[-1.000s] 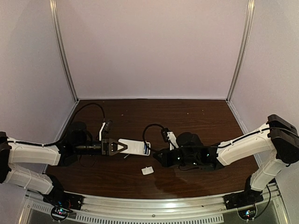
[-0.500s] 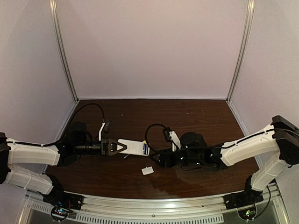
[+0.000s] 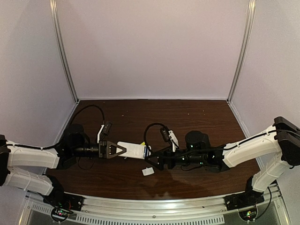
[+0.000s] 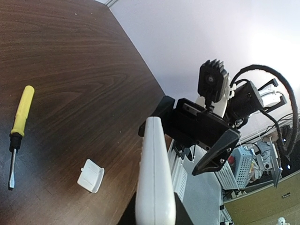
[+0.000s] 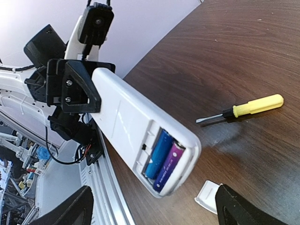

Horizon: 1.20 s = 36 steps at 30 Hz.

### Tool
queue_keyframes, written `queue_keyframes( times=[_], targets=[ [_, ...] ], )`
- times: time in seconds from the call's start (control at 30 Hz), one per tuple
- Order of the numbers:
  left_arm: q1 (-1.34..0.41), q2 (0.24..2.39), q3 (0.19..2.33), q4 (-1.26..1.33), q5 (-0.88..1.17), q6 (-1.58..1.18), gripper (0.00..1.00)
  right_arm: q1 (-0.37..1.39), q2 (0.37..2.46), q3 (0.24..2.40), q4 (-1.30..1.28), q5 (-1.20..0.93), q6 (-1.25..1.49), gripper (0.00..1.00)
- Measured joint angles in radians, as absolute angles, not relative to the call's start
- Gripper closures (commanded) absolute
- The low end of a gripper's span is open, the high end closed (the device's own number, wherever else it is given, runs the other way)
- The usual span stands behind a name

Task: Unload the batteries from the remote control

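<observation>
Counting two slim cylindrical batteries [image 5: 159, 152] — blue, purple — inside one flat white plastic remote control [image 5: 124, 124], clamped lengthwise by left gripper [image 3: 114, 149], compartment end pointing toward wide, empty jaws of right gripper [image 3: 151, 161].

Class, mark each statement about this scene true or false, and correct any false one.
1. Both batteries sit in the open compartment of the remote control. True.
2. The cover is fitted on the remote control. False: it lies on the table.
3. The right fingers grip the screwdriver. False: they stand open and empty; the screwdriver lies on the table.
4. The left fingers hold the remote control. True.
</observation>
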State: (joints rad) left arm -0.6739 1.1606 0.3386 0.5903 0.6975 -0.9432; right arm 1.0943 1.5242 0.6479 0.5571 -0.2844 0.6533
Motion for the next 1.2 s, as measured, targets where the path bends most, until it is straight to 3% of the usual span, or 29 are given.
queue_keyframes(
  times=[0.33,0.77,0.9,1.0,1.1,1.2],
  targets=[
    [-0.674,1.142,0.261,0.713,0.774,-1.020,1.00,1.094,1.599,0.695,0.654,-0.426,0.654,0.22],
    [-0.674,1.103,0.239,0.773,0.805,-1.049,1.00,1.100,1.666,0.743,0.731,-0.513,0.669,0.64],
    [-0.668,1.103,0.239,0.790,0.826,-1.025,1.00,1.098,1.667,0.744,0.753,-0.535,0.710,0.83],
    [-0.655,1.103,0.239,0.835,0.858,-0.986,1.00,1.092,1.666,0.744,0.805,-0.590,0.752,0.91],
    [-0.652,1.105,0.239,0.862,0.879,-0.978,0.88,1.092,1.662,0.744,0.827,-0.612,0.757,1.00],
    [-0.651,1.113,0.244,0.857,0.884,-0.967,0.71,1.092,1.662,0.744,0.823,-0.612,0.758,1.00]
  ],
)
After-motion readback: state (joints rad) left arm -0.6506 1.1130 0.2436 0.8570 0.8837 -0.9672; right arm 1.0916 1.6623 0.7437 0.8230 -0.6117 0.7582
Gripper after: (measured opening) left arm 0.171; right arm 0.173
